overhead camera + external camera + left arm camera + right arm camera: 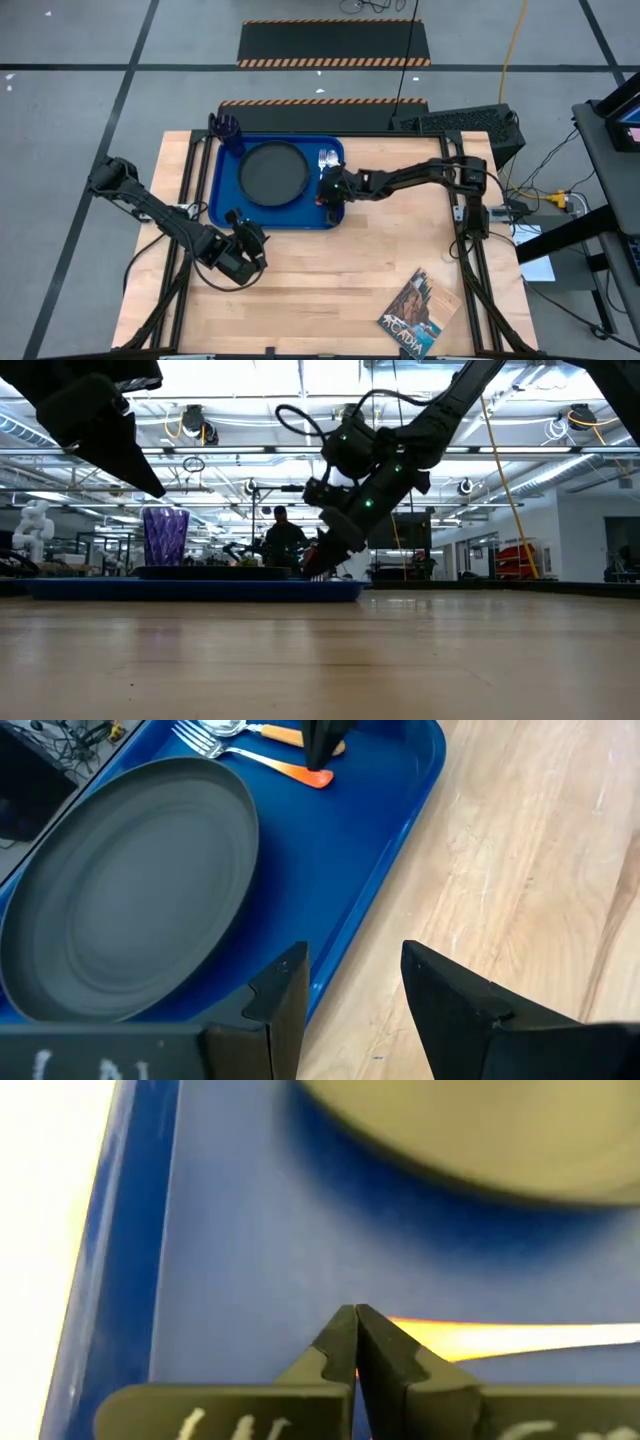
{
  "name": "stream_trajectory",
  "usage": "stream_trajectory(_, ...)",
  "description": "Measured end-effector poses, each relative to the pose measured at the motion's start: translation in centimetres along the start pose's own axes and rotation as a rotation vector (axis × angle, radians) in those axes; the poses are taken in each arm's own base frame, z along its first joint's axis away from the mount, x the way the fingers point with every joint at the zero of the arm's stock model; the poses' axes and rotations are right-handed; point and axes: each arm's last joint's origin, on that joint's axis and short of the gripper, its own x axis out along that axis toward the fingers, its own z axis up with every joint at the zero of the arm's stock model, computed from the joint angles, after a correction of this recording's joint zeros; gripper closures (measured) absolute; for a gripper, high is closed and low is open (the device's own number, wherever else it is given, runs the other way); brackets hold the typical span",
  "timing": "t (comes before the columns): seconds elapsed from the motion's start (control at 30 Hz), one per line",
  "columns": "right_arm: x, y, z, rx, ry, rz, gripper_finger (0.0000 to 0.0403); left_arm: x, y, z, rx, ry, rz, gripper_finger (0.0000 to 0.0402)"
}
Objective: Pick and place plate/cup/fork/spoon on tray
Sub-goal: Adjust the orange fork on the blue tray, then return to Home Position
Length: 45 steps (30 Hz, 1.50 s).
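1. A wooden table [330, 280] stands on a grey floor marked with striped hazard mats; the low view looks past it into a bright workshop, where a person shows far behind. A book [418, 315] lies at the table's near right, well apart from the work.
2. The tray [222, 200] sits at the far middle of the table, and all four items appear to be on it.
3. The plate [272, 172] lies flat in the tray's middle.
4. The cup [229, 130] stands upright at the tray's far left corner.
5. The fork [255, 758] and spoon [240, 728] lie side by side on the tray's right part, just right of the plate, handles pointing to the near side.
6. The right gripper [329, 194] is low over the tray's right side, its fingers clenched together with nothing between them. An orange handle lies just beside the tips; I cannot tell whether they touch it.
7. The left gripper [242, 247] hovers over bare table just near of the tray, jaws apart and empty.
8. Judgement: placing looks complete, or nearly so. What may remain is a nudge to the cutlery by the right arm and pulling both arms clear.
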Motion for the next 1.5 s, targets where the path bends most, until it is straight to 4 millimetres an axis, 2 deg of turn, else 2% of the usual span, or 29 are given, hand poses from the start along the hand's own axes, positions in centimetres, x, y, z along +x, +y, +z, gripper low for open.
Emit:
stream_trajectory(0.1,-1.0,0.0,0.7,0.01,-0.023,-0.002,0.0403,0.0,0.0,0.0,-0.004,-0.004,-0.004,0.0238)
stream_trajectory(0.2,-3.1,0.4,1.9,0.009,-0.05,0.0,0.0403,0.0,-0.1,0.1,-0.001,-0.012,-0.012,0.0238)
stream_trajectory(0.37,-8.0,1.7,3.6,0.013,-0.068,-0.012,0.0403,0.0,-0.7,0.7,0.022,-0.057,-0.052,0.0238)
stream_trajectory(0.53,-12.8,4.0,3.3,0.001,-0.197,0.019,0.0403,-0.6,-1.1,1.6,0.088,-0.165,-0.074,0.0238)
stream_trajectory(0.7,-16.2,5.7,1.1,-0.002,-0.31,0.007,0.0403,-2.3,-0.5,3.2,0.169,-0.28,-0.141,0.0238)
stream_trajectory(0.87,-18.9,6.4,-1.3,-0.003,-0.358,0.037,0.0403,-3.9,1.8,4.7,0.173,-0.369,-0.145,0.0249)
stream_trajectory(1.1,-20.8,7.1,-4.7,-0.044,-0.495,0.079,0.0403,-5.3,4.5,5.8,0.194,-0.45,-0.164,0.0336)
stream_trajectory(1.27,-21.0,7.1,-7.3,-0.06,-0.585,0.094,0.0403,-4.0,5.5,4.7,0.193,-0.522,-0.231,0.0394)
stream_trajectory(1.5,-21.0,6.8,-10.1,-0.092,-0.64,0.089,0.0403,-2.9,7.5,2.5,0.163,-0.583,-0.28,0.0383)
